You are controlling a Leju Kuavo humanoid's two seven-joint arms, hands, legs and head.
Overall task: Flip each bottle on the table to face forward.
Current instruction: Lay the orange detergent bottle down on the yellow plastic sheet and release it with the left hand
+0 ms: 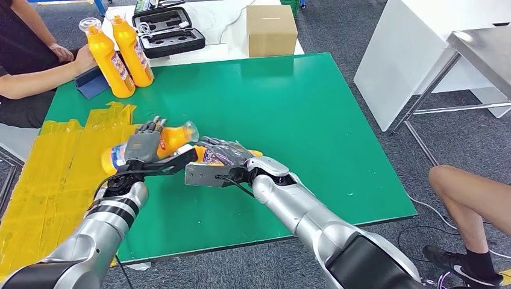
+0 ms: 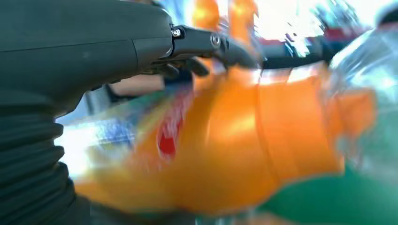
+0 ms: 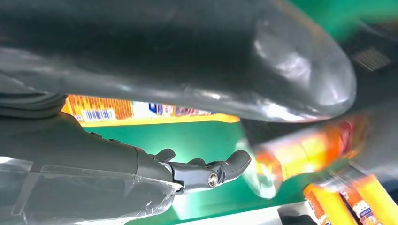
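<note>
My left hand (image 1: 143,144) is open at an orange bottle (image 1: 175,137) that is on its side over the green table (image 1: 313,120), clear cap pointing right. The left wrist view shows that bottle (image 2: 263,140) blurred, close under the hand (image 2: 94,51). A second orange bottle (image 1: 255,153) lies flat on the table. My right hand (image 1: 226,153) rests over it. In the right wrist view the fingers (image 3: 206,172) are stretched out straight, and the bottle's barcode label (image 3: 117,111) shows past the thumb. Two more orange bottles (image 1: 123,57) stand upright at the back left.
A person's hand (image 1: 81,60) touches the standing bottles beside a blue object (image 1: 90,84). Yellow tape (image 1: 54,168) covers the table's left part. A cardboard box (image 1: 271,29) and a black case (image 1: 167,30) sit behind. A person's leg (image 1: 470,198) is at the right.
</note>
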